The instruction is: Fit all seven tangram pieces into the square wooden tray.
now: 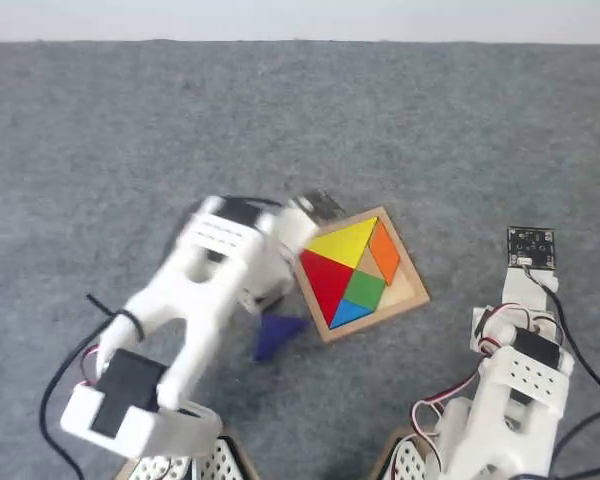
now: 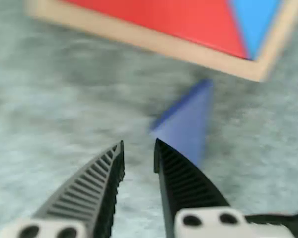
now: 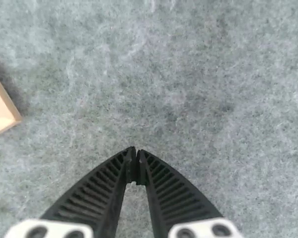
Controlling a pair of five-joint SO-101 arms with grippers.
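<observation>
The square wooden tray [image 1: 416,297] lies turned like a diamond at mid-table. It holds a yellow piece [image 1: 345,243], an orange piece [image 1: 384,250], a red piece [image 1: 325,280], a green piece [image 1: 365,290] and a light blue piece [image 1: 350,313]; bare wood shows in its right corner. A dark blue piece [image 1: 276,333] lies on the carpet just left of the tray's near corner. In the left wrist view my left gripper [image 2: 139,145] hangs slightly open and holds nothing, with the dark blue piece [image 2: 186,124] just past one fingertip. My right gripper [image 3: 135,151] is shut over bare carpet.
Grey carpet covers the whole table. The left arm [image 1: 195,300] stretches from the near left up to the tray's left side. The right arm [image 1: 520,370] stands folded at the near right, with a corner of the tray [image 3: 0,111] in its wrist view.
</observation>
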